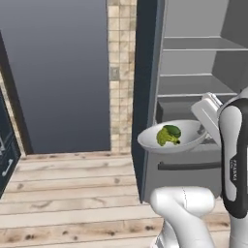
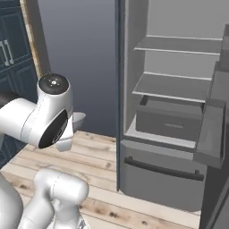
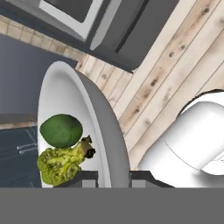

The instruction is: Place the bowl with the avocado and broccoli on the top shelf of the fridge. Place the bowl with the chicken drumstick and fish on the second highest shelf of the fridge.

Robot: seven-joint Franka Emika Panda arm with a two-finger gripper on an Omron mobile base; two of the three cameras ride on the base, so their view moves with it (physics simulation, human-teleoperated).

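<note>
Left base view: the bowl [image 1: 173,137] with avocado [image 1: 172,130] and broccoli [image 1: 164,138] is held aloft before the open fridge [image 1: 193,87], level with its drawer, below the bare shelves.

Right base view: both shelves are unloaded, so neither placement looks done.

Hand view: the gripper [image 3: 113,178] is pinched tight on the bowl's rim.

Flat even light, slightly soft, shadowless
</note>
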